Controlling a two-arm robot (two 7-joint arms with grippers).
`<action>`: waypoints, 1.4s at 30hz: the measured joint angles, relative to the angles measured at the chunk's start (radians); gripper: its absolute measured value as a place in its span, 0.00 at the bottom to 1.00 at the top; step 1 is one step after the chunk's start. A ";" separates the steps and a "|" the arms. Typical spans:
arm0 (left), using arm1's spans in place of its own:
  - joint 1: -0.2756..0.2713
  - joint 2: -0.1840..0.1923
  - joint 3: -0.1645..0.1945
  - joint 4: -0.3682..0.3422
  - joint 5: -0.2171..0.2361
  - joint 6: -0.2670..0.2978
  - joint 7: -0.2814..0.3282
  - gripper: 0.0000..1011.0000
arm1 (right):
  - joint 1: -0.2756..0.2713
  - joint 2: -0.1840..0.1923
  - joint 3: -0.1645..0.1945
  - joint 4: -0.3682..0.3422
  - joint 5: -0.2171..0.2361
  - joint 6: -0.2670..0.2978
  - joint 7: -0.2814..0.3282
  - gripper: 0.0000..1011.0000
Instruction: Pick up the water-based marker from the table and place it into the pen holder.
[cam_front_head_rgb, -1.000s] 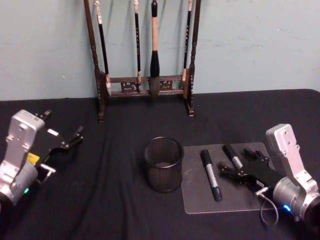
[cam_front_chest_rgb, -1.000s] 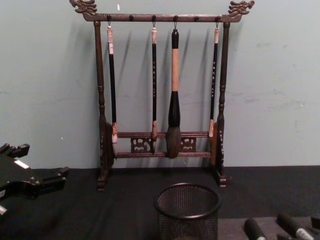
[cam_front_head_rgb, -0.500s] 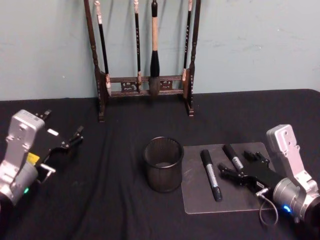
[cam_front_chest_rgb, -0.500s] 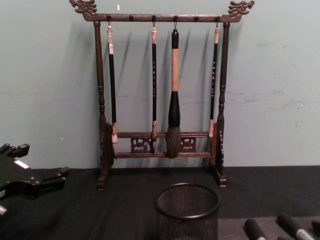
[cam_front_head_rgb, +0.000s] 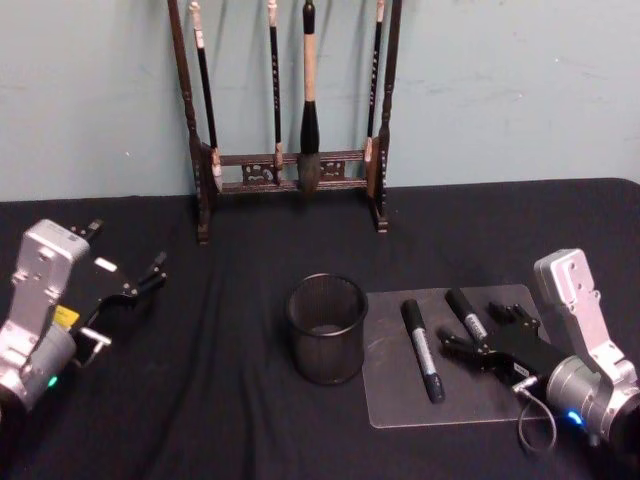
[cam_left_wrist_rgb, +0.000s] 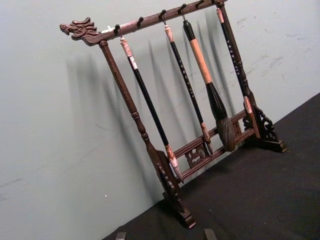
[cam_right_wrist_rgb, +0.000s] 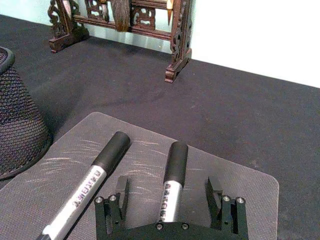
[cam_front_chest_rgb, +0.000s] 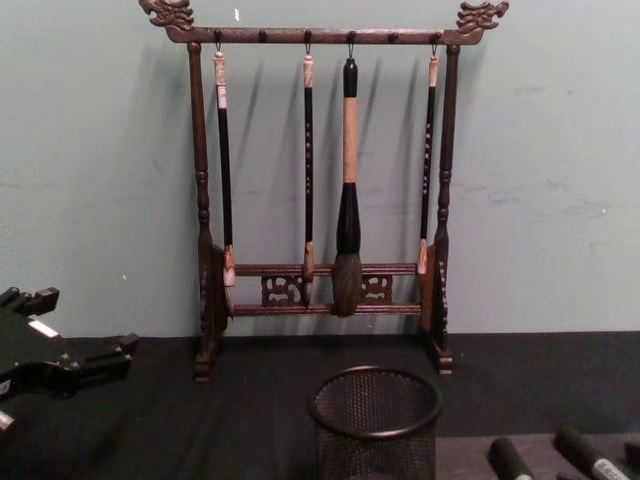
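Your right hand sits low over the grey mat, fingers spread wide, gripping nothing. The 2 fingers straddle the marker on the robot's right side of the mat, 1 finger on each side of the barrel. That's a pre-grasp stance, I'd say: open enough to clear the barrel, and closing would pinch it across its width.

The marker lies flat on the mat, on the tabletop, right of the pen holder and apart from it. A 2nd marker lies between the two, roughly parallel (don't grab that one, the hand isn't on it).

Long axis: it runs from the hand away toward the back wall, tipped a bit toward the robot's left. The black cap end is the far end; the pale labelled barrel runs back under the hand, so the wrist view looks straight down its length. The holder stands upright with its mouth up, so the marker likely needs tipping toward vertical before the drop.

Your left hand is parked far left above the cloth, fingers apart, nothing held.
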 joint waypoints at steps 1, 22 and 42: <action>0.000 0.000 0.000 0.000 0.000 0.000 0.000 1.00 | 0.000 0.000 0.000 0.000 0.000 0.000 0.000 0.99; 0.000 0.000 0.000 0.000 0.000 0.000 0.000 1.00 | 0.001 0.002 -0.003 -0.002 0.001 -0.001 -0.002 0.41; 0.000 0.000 0.000 0.000 0.000 0.000 0.000 1.00 | 0.001 0.002 -0.003 -0.002 0.001 -0.001 -0.002 0.21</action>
